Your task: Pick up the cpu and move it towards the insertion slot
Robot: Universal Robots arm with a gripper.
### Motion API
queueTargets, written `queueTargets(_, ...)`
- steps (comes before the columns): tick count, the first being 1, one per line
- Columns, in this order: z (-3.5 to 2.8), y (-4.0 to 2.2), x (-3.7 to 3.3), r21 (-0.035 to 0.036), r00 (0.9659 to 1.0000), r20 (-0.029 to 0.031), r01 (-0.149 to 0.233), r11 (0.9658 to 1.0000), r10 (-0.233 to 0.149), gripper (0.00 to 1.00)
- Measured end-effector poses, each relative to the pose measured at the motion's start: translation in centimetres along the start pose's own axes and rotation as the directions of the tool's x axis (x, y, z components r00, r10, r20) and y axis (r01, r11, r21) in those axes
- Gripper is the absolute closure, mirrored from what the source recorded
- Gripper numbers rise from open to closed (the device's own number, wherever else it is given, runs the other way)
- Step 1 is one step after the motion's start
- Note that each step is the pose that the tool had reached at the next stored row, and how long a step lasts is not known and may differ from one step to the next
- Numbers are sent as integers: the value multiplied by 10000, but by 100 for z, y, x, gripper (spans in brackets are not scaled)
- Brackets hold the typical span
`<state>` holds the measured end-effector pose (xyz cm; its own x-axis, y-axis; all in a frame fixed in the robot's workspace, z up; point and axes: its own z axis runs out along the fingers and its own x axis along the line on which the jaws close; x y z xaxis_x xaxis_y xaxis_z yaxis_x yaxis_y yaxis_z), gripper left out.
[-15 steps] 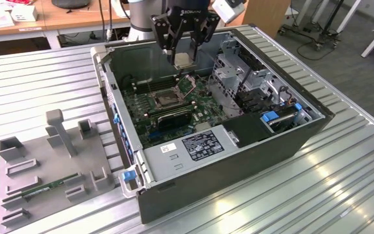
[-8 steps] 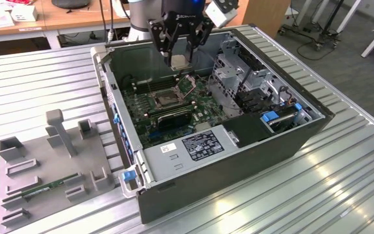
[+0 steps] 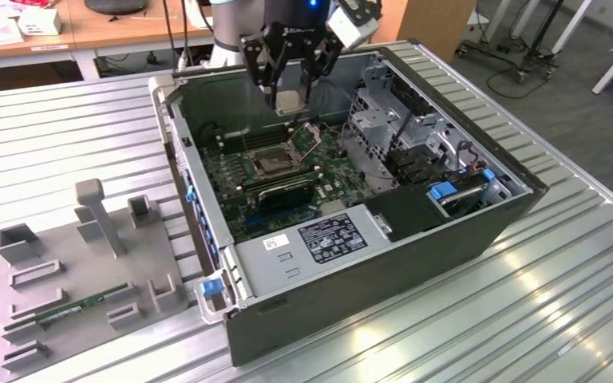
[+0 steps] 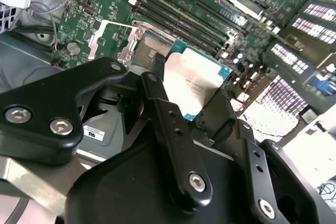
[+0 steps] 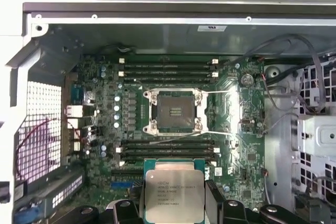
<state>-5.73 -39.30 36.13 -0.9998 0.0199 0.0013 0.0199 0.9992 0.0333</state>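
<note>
Claw (image 5: 173, 216) around flat silvery cpu (image 5: 171, 195), above insertion slot (image 5: 175, 111).

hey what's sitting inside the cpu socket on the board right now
Nothing sits in the insertion slot: in the first wrist view its dark centre lies bare inside the silver frame. The cpu is held in the pincer, above the board. What lies inside the frame is exposed.
</note>
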Motion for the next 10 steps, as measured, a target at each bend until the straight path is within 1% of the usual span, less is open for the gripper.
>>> queueTargets(4,75,69,1,1,10000,1,-60,10000,60,46)
queueTargets(10,188,148,3,0,9999,4,-132,9999,132,46)
